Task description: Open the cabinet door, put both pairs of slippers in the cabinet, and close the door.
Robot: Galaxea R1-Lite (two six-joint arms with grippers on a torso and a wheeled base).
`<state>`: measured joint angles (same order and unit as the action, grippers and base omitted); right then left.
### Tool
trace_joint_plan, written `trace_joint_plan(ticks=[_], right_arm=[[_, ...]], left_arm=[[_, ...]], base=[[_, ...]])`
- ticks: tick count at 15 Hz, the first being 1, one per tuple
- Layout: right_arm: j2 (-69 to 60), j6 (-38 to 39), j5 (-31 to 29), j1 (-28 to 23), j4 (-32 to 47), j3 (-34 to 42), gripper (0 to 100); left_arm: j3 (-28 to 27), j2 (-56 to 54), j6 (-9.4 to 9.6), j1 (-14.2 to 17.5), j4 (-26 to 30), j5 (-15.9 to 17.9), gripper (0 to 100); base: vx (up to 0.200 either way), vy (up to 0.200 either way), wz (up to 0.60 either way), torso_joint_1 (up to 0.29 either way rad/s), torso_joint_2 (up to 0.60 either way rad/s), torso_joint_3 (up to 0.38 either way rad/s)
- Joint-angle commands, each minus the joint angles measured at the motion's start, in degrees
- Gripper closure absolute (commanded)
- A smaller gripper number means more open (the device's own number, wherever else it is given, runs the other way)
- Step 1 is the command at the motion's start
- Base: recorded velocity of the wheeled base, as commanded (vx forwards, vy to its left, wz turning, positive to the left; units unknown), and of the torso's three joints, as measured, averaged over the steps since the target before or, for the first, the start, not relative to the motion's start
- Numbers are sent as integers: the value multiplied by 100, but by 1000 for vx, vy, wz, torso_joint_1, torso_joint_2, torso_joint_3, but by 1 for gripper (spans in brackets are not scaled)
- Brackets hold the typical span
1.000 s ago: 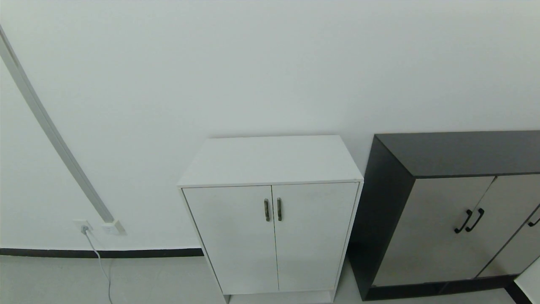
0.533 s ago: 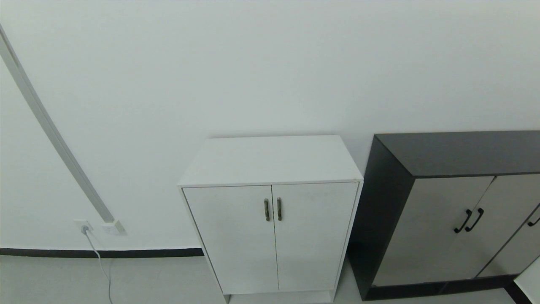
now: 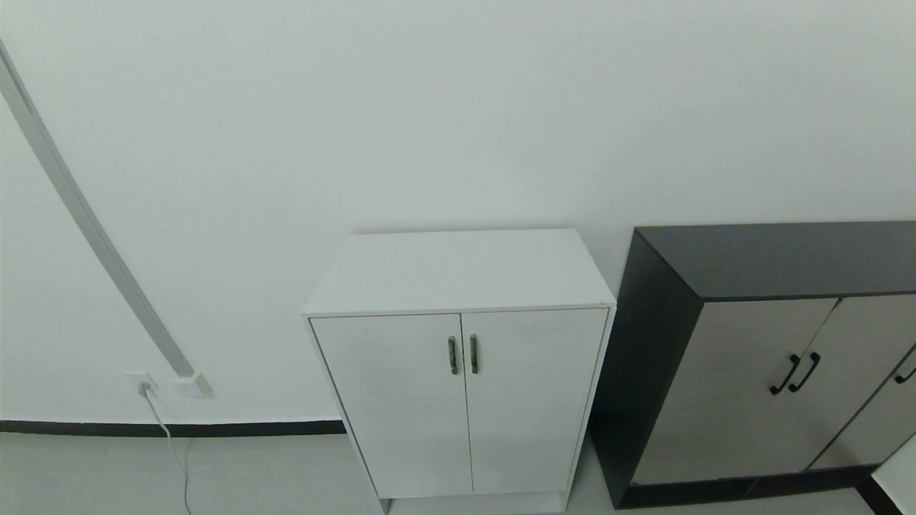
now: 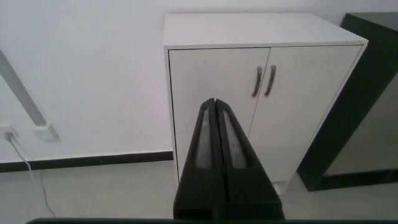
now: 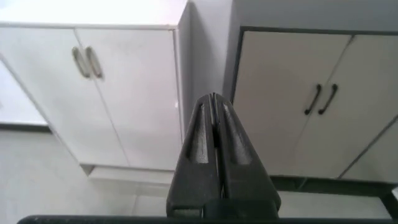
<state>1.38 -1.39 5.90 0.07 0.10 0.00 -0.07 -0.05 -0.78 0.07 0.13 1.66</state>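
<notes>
Pale wall backs the white cabinet [image 3: 458,400] at lower centre of the head frame, doors shut; its slim upright handles [image 3: 452,355] look rigid, the likely place to hook; doors probably swing lightly; left claw [image 4: 215,102] and right claw [image 5: 212,98] are pressed closed, empty; black cabinet [image 3: 751,386] stands at the right.

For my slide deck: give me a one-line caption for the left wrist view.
Shut left gripper faces the closed white cabinet, a black cabinet at its side.
</notes>
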Motion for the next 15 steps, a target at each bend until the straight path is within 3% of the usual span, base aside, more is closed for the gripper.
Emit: trace_joint_plan(ticks=[1, 5, 15], right_arm=[[-138, 51, -36, 1, -1, 0, 100], [-138, 376, -775, 1, -45, 0, 100], [-138, 288, -529, 1, -36, 0, 100]], left_arm=[[-1, 5, -1, 1, -5, 1, 100], [-1, 5, 16, 1, -5, 1, 100], [-1, 5, 34, 1, -5, 10, 100]], base=[[0, 0, 0, 0, 0, 0], [0, 0, 0, 0, 0, 0], [0, 0, 0, 0, 0, 0]])
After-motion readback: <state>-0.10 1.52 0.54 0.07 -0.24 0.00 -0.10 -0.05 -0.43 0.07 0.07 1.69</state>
